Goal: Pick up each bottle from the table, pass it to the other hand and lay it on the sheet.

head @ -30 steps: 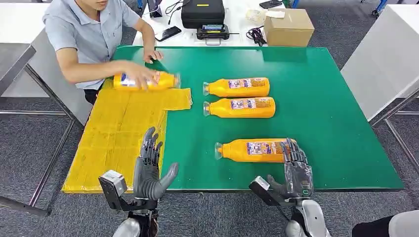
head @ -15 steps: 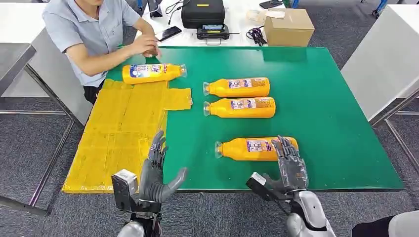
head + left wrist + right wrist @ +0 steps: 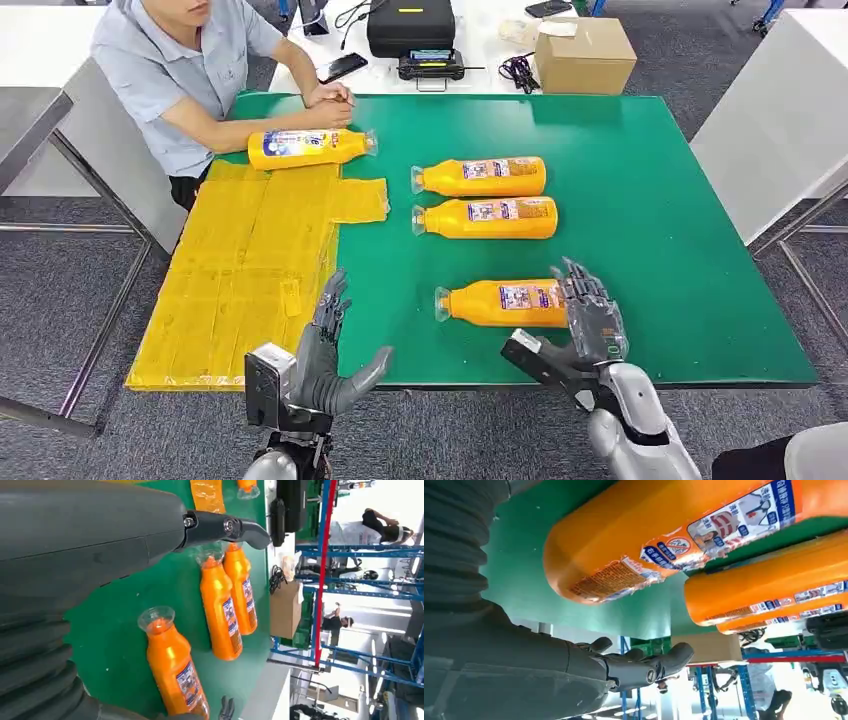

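Orange laundry cleaner bottles lying on their sides across a green worktop (image 3: 650, 200), caps pointing toward the yellow sheet (image 3: 240, 270) so that each presents its long flank to a grasp from the near edge. Nearest bottle (image 3: 505, 303) close to the front edge, its base end under the fingers of the right hand (image 3: 590, 320), which hangs spread over it with fingers apart and nothing closed; from the right wrist view, thumb clear of the bottle's rounded base, so no grip judged to be made yet. Left hand (image 3: 330, 350) raised over the seam between sheet and green, fingers upright and apart, thumb splayed, holding nothing — likely parked there to receive the hand-over. Two more bottles (image 3: 480, 177) and (image 3: 485, 217) side by side and parallel mid-worktop, near each other but not clearly touching. Fourth bottle (image 3: 308, 148) at the far edge of the sheet, partly on green, just beside a seated person's folded hands (image 3: 330, 97). All four full of orange liquid; clear caps on, as the left wrist view shows for the nearest. Behind the worktop, a cardboard box (image 3: 583, 55), closed, contents unseen, and a black case (image 3: 410, 27), also shut. Next move judged: close on the nearest bottle's lower body.
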Controlling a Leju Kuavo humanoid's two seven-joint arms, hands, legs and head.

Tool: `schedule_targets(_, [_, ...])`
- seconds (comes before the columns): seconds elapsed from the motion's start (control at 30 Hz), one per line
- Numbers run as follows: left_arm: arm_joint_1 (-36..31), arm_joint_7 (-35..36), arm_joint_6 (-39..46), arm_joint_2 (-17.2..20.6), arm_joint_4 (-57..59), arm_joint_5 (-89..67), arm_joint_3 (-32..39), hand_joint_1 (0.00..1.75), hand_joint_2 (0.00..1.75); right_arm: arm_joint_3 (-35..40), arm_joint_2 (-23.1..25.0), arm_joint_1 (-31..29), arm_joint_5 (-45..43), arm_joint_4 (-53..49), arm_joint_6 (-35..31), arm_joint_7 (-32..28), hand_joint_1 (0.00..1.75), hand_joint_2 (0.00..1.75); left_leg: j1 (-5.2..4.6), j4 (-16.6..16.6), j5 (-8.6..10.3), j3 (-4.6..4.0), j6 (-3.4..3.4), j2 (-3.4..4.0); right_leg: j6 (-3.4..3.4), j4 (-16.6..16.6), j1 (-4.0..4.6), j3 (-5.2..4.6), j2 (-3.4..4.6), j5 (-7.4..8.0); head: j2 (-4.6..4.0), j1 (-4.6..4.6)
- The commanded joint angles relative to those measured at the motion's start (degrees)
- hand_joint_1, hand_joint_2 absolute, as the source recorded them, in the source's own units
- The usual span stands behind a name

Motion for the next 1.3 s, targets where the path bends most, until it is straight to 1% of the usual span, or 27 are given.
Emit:
schedule_targets(0.03, [-1.5,1.8,-0.3,1.8,1.9,-1.7,-1.2,0.00,1.75,2.8,-2.5,-4.9,1.0,4.7,3.3,3.1,0.00,1.75,0.05,0.0,-0.06,0.16,-0.10,0.09,-0.11,0.0,0.06,0.14,0.07,-0.03,0.00,0.00])
schedule_targets(0.1, [-1.7,1.9,-0.6,1.7,2.3,-2.0,-1.4,0.00,1.75,2.9,-2.7,-6.2,1.0,6.5,3.7,3.0,0.00,1.75,0.10,0.0,-0.14,0.27,-0.15,0.17,-0.18,0.0,0.11,0.26,0.12,-0.07,0.00,0.00])
schedule_targets(0.2, [-2.0,2.5,-0.8,1.7,2.8,-2.5,-1.7,0.00,1.75,3.4,-2.6,-7.2,1.0,7.8,4.5,2.6,0.00,1.75,0.04,0.0,-0.06,0.16,-0.10,0.14,-0.12,0.0,0.04,0.15,0.11,-0.01,0.00,0.00])
schedule_targets(0.27, [-2.1,2.7,-0.8,1.7,3.0,-2.6,-1.7,0.00,1.75,3.6,-2.5,-7.4,1.0,8.0,4.7,2.6,0.00,1.75,0.12,0.0,-0.13,0.33,-0.17,0.21,-0.20,-0.1,0.14,0.33,0.15,-0.05,0.00,0.00])
schedule_targets(0.3, [-2.2,2.7,-0.7,1.6,3.2,-2.8,-1.7,0.00,1.75,4.1,-2.5,-7.6,0.9,8.4,5.0,2.6,0.00,1.75,0.07,0.0,-0.06,0.20,-0.11,0.13,-0.13,-0.1,0.08,0.19,0.10,-0.01,0.00,0.02])
schedule_targets(0.33, [-2.2,2.7,-0.7,1.5,3.2,-2.8,-1.7,0.00,1.75,4.6,-2.7,-7.6,0.8,8.4,5.5,2.7,0.00,1.75,0.11,0.0,-0.11,0.33,-0.16,0.16,-0.19,-0.1,0.12,0.32,0.12,-0.05,0.00,0.00])
schedule_targets(0.37, [-2.2,2.7,-0.7,1.5,3.2,-2.8,-1.7,0.00,1.75,4.6,-2.7,-7.6,0.8,8.4,5.5,2.7,0.00,1.75,0.07,0.0,-0.05,0.19,-0.11,0.09,-0.13,-0.1,0.08,0.19,0.06,-0.01,0.00,0.00])
schedule_targets(0.4, [-2.2,2.7,-0.7,1.5,3.2,-2.8,-1.7,0.00,1.75,4.6,-2.7,-7.6,0.8,8.4,5.5,2.7,0.00,1.75,0.10,-0.1,-0.10,0.31,-0.15,0.13,-0.18,-0.1,0.11,0.30,0.09,-0.05,0.00,0.00])
schedule_targets(0.43, [-2.2,2.7,-0.7,1.5,3.2,-2.8,-1.7,0.00,1.75,4.6,-2.7,-7.6,0.8,8.4,5.5,2.7,0.00,1.75,0.06,0.0,-0.05,0.18,-0.10,0.08,-0.12,-0.1,0.07,0.18,0.05,-0.02,0.00,0.02])
schedule_targets(0.47, [-2.1,2.8,-0.7,1.6,3.1,-3.1,-1.8,0.00,1.75,4.7,-2.9,-7.7,0.8,8.3,5.7,2.7,0.00,1.75,0.10,0.0,-0.12,0.31,-0.15,0.13,-0.18,-0.1,0.12,0.29,0.09,-0.07,0.00,0.00])
schedule_targets(0.5, [-2.0,2.8,-0.6,1.6,3.0,-3.2,-1.8,0.00,1.75,4.9,-3.0,-7.8,0.8,8.3,5.9,2.8,0.00,1.75,0.06,0.0,-0.08,0.23,-0.11,0.11,-0.13,-0.1,0.08,0.21,0.07,-0.04,0.00,0.00])
schedule_targets(0.53, [-2.0,3.0,-0.6,1.6,3.0,-3.4,-1.8,0.00,1.75,5.2,-3.2,-8.0,0.8,8.4,6.7,3.3,0.00,1.75,0.11,0.0,-0.14,0.32,-0.15,0.14,-0.18,-0.1,0.13,0.32,0.10,-0.07,0.00,0.00])
schedule_targets(0.6, [-2.0,3.2,-0.7,1.6,3.0,-3.7,-1.8,0.00,1.75,5.8,-3.7,-8.7,0.9,8.7,7.7,3.5,0.00,1.75,0.04,0.0,-0.05,0.15,-0.08,0.10,-0.09,-0.1,0.05,0.14,0.07,-0.01,0.00,0.00])
schedule_targets(0.63, [-2.0,3.3,-0.8,1.6,3.1,-3.8,-1.9,0.00,1.75,6.0,-3.9,-9.0,0.9,8.9,7.9,3.5,0.00,1.75,0.07,0.0,-0.10,0.25,-0.12,0.15,-0.13,-0.1,0.08,0.24,0.11,-0.04,0.00,0.00])
schedule_targets(0.73, [-2.1,3.4,-0.9,1.6,3.2,-3.9,-2.1,0.00,1.75,6.4,-4.0,-9.4,0.9,9.3,8.3,3.5,0.00,1.75,0.04,0.0,-0.05,0.14,-0.09,0.12,-0.10,0.0,0.05,0.13,0.09,0.00,0.00,0.00])
schedule_targets(0.8, [-2.2,3.5,-1.0,1.6,3.4,-4.1,-2.2,0.00,1.75,6.7,-4.1,-9.7,0.9,9.6,8.6,3.6,0.00,1.75,0.06,0.0,-0.07,0.22,-0.11,0.12,-0.13,-0.1,0.07,0.22,0.09,-0.02,0.00,0.00])
schedule_targets(0.9, [-2.3,4.0,-1.3,1.5,3.7,-4.3,-2.2,0.00,1.75,7.9,-4.8,-10.1,0.1,10.0,10.2,4.0,0.00,1.75,0.10,0.0,-0.11,0.29,-0.15,0.12,-0.18,-0.1,0.11,0.30,0.08,-0.06,0.00,0.00])
schedule_targets(1.07, [-2.3,4.2,-1.5,1.5,4.0,-4.5,-2.2,0.00,1.75,8.4,-5.5,-10.6,-0.8,10.9,11.9,4.4,0.00,1.75,0.01,0.0,-0.03,0.14,-0.06,0.06,-0.07,-0.1,0.02,0.13,0.03,-0.01,0.00,0.00])
schedule_targets(1.1, [-2.3,4.3,-1.5,1.5,4.0,-4.6,-2.2,0.00,1.75,8.6,-5.7,-10.8,-1.1,11.2,12.3,4.4,0.00,1.75,0.07,0.0,-0.10,0.25,-0.12,0.13,-0.14,-0.1,0.09,0.26,0.09,-0.05,0.00,0.00])
schedule_targets(1.17, [-2.4,4.4,-1.6,1.6,4.2,-4.8,-2.3,0.00,1.75,8.9,-6.1,-11.4,-2.7,11.8,14.8,4.6,0.00,1.75,0.08,0.0,-0.12,0.28,-0.13,0.14,-0.15,-0.1,0.10,0.29,0.10,-0.06,0.00,0.00])
schedule_targets(1.23, [-2.7,4.7,-1.9,1.6,4.6,-5.1,-2.6,0.00,1.75,9.5,-7.4,-12.5,-5.3,12.1,17.5,4.1,0.00,1.75,0.03,0.0,-0.04,0.12,-0.06,0.08,-0.07,0.0,0.04,0.12,0.06,0.00,0.00,0.00])
schedule_targets(1.3, [-2.8,4.8,-2.0,1.6,4.8,-5.3,-2.8,0.00,1.75,10.0,-7.7,-13.2,-6.1,12.6,18.5,4.2,0.00,1.75,0.04,0.0,-0.06,0.17,-0.09,0.12,-0.10,0.0,0.05,0.16,0.09,-0.01,0.00,0.00])
